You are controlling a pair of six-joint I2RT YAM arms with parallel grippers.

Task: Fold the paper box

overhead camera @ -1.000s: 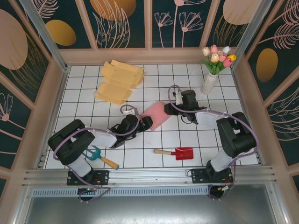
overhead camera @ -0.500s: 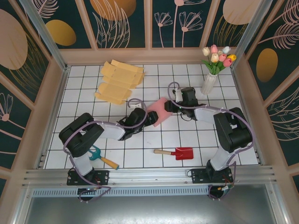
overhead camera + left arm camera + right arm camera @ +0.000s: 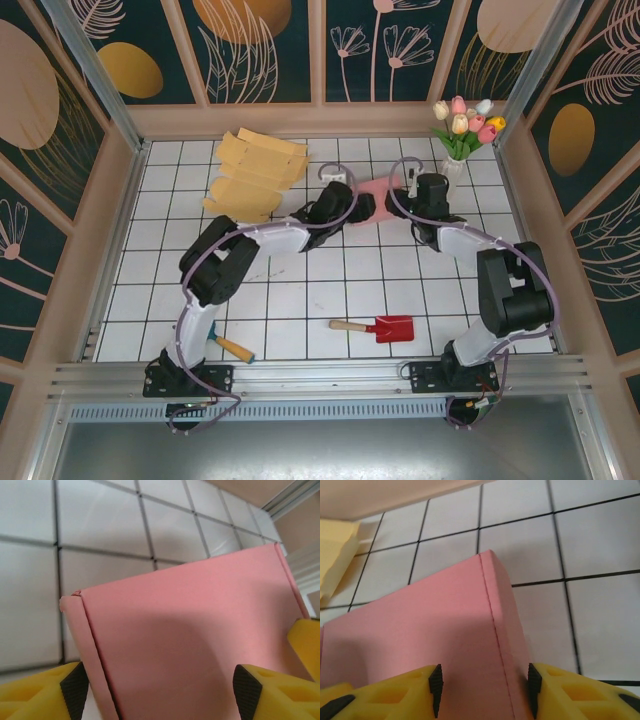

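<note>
The pink paper box (image 3: pixel 377 188) is held up off the tiled table (image 3: pixel 330 280) at the far middle, between my two grippers. My left gripper (image 3: pixel 364 207) reaches it from the left. In the left wrist view the left gripper (image 3: pixel 161 692) stands open. The box's wide face (image 3: pixel 200 630) lies across its gap and runs on behind the right finger (image 3: pixel 247 692). My right gripper (image 3: pixel 399 200) meets it from the right. In the right wrist view the right gripper (image 3: pixel 485 692) is half open around a folded corner of the box (image 3: pixel 470 625), both pads against pink card.
A pile of flat yellow box blanks (image 3: pixel 255 175) lies at the far left, just left of my left arm. A white vase of tulips (image 3: pixel 455 150) stands close to the right of my right gripper. A red trowel (image 3: pixel 380 327) and a teal hand rake (image 3: pixel 215 340) lie near the front.
Both grippers and the pink box have moved from the middle of the table toward the far side and slightly right. The right jaws closed in a little on the box.
</note>
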